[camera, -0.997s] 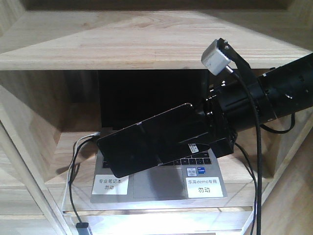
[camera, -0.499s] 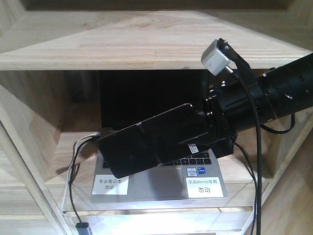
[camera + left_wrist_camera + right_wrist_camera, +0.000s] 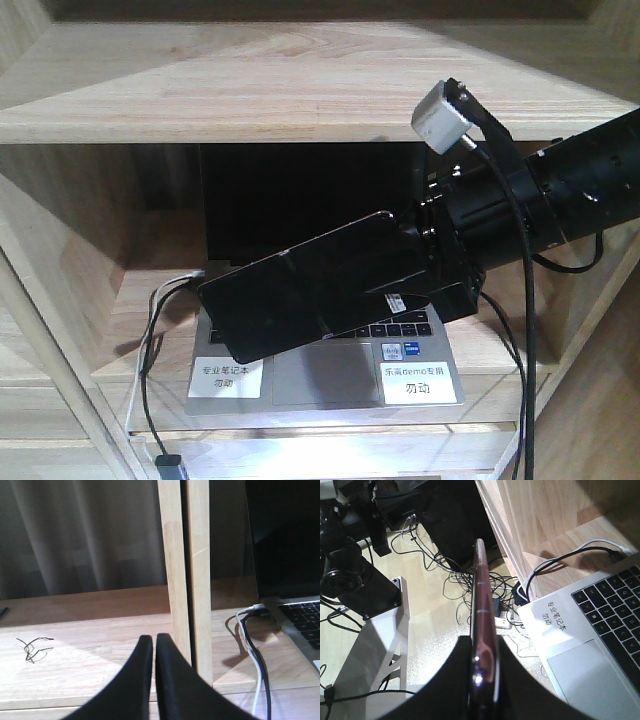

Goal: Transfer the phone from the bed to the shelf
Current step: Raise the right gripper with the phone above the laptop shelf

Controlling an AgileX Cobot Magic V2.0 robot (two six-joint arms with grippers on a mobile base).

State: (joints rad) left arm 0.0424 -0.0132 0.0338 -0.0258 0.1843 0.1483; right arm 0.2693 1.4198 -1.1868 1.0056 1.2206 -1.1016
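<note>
Your right gripper [image 3: 482,649] pinches the glossy, creased black phone [image 3: 300,300] mid-frame by the matte grey laptop [image 3: 325,378]; the left gripper's [image 3: 154,642] 2 curved fingers sit pressed together.

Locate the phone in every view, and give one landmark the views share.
Front view: the phone sits centre, tilted, before the laptop on the shelf.
Left wrist: not in it.
Right wrist: the phone runs edge-on up the middle, from between the right gripper's fingers.
Shared landmark: the grey laptop, at right in both wrist views.
</note>
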